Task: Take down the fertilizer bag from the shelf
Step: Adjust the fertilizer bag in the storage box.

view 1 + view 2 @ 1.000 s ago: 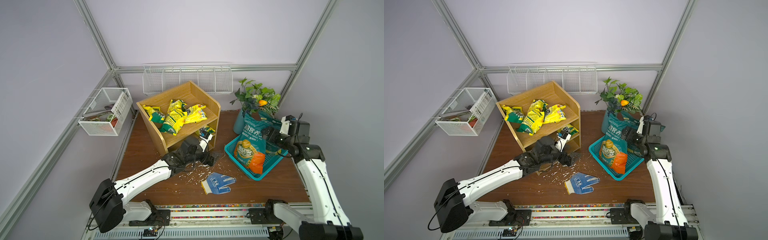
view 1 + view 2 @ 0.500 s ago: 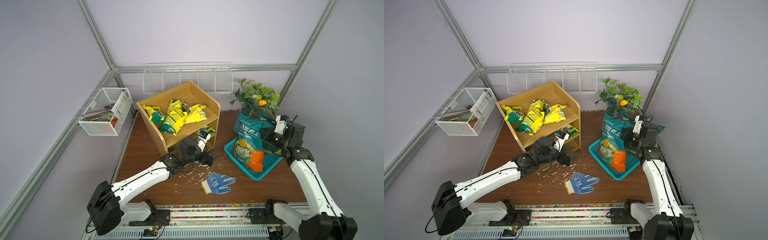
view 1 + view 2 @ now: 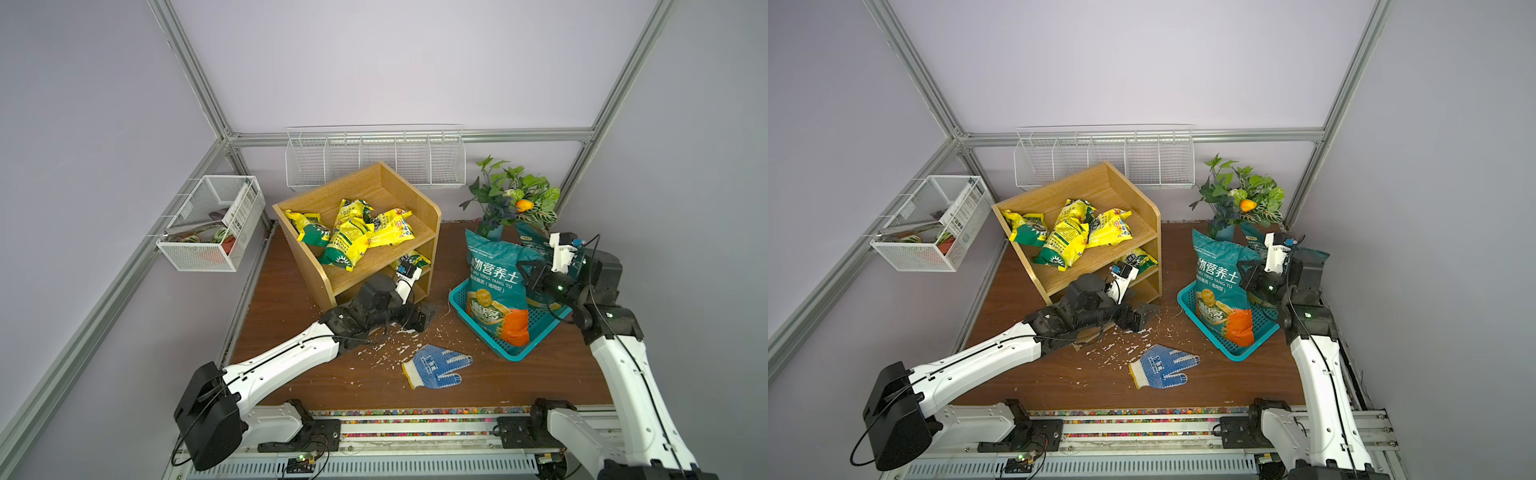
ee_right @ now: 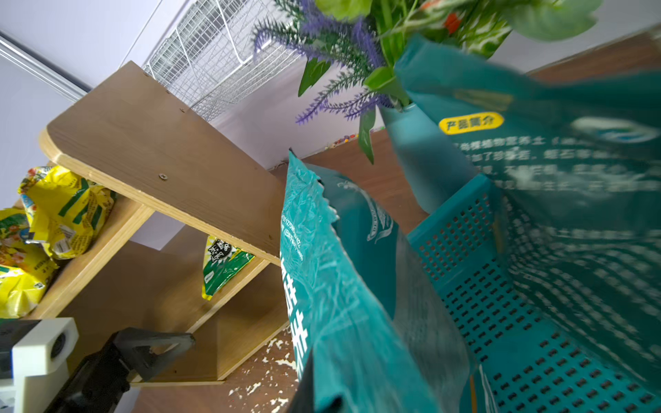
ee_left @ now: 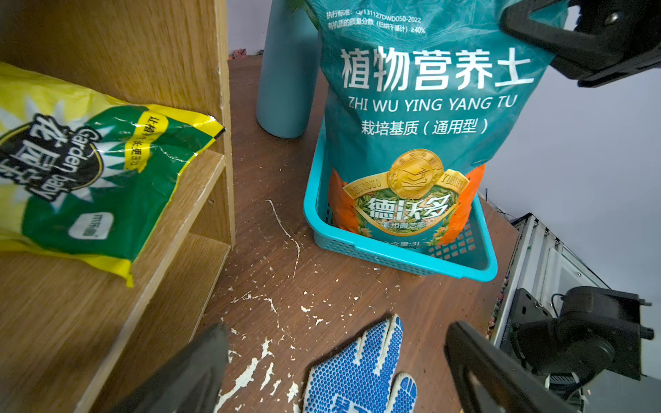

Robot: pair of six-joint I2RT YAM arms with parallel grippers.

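Now the right gripper [image 3: 525, 272] pinches the upper corner of the teal soil bag [image 3: 494, 282], its fingers pressed together on the film. A second ago it hung apart from the bag, nearer the desk's [image 3: 286, 295] right edge, with its fingers spread. The bag stands upright in the teal basket [image 5: 400, 255] by that right edge, as before. Left gripper [image 3: 426, 318] unchanged: well above the desk just off the shelf's [image 3: 374, 187] front corner, fingers [image 5: 200, 368] spread, holding nothing, white flakes [image 3: 386, 345] below it and the blue dotted glove [image 3: 436, 365] near. The yellow-green fertilizer bag [image 3: 411, 261] lies on the shelf's middle tier at its right end, not moved. Four more yellow bags [image 3: 347, 237] are heaped on the top tier, same lie. The shelf sits toward the desk's back left corner.
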